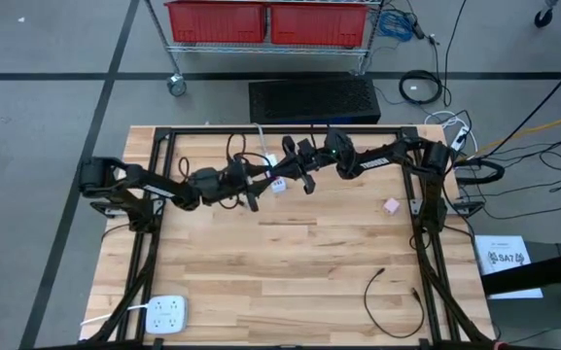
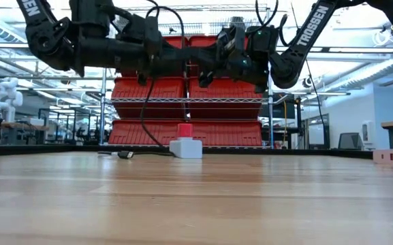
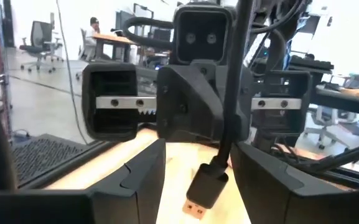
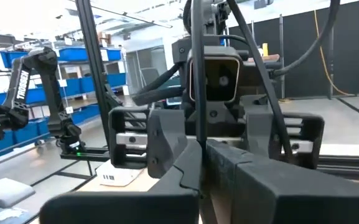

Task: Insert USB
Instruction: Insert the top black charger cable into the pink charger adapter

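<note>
USB plug (image 3: 204, 190) hanging connector-down (slightly tilted), right jaws clamping its cable (image 3: 232, 87), left jaws open.

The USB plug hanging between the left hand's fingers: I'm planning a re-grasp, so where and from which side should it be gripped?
Grip the black moulded body of the USB plug, just behind the metal tip, not the cable. It hangs tip-down on the cable, tilted slightly, so the left hand, whose open fingers already flank it, should probably close from both sides onto the narrow side edges.
</note>
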Controlling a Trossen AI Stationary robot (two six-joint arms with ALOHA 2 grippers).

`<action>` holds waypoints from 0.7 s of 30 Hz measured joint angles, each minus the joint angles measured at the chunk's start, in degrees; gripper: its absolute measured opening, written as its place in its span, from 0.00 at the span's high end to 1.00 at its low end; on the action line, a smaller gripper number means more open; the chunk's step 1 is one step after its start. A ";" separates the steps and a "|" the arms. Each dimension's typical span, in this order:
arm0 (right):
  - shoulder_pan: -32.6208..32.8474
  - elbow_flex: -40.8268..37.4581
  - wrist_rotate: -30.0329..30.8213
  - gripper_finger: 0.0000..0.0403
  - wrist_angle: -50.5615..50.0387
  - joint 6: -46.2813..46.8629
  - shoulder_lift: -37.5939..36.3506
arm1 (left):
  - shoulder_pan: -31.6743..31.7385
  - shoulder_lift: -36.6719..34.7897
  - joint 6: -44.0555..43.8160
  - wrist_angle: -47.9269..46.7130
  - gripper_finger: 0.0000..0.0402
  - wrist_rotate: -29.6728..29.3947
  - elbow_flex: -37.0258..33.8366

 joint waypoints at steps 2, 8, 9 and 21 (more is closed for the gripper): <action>0.00 -0.02 0.00 1.00 0.02 0.10 0.00 | 0.00 -0.09 0.01 -0.11 0.53 0.07 0.00; -0.02 -0.02 -0.02 1.00 -0.17 0.01 0.00 | 0.00 0.02 -0.03 -2.55 0.61 0.07 0.00; -0.02 -0.02 -0.02 1.00 -0.17 -0.01 0.00 | 0.00 0.02 -0.01 -2.46 0.64 0.05 0.00; -0.17 -0.01 0.46 1.00 -1.59 -0.23 0.00 | 0.59 0.04 1.74 -0.87 0.96 0.27 0.20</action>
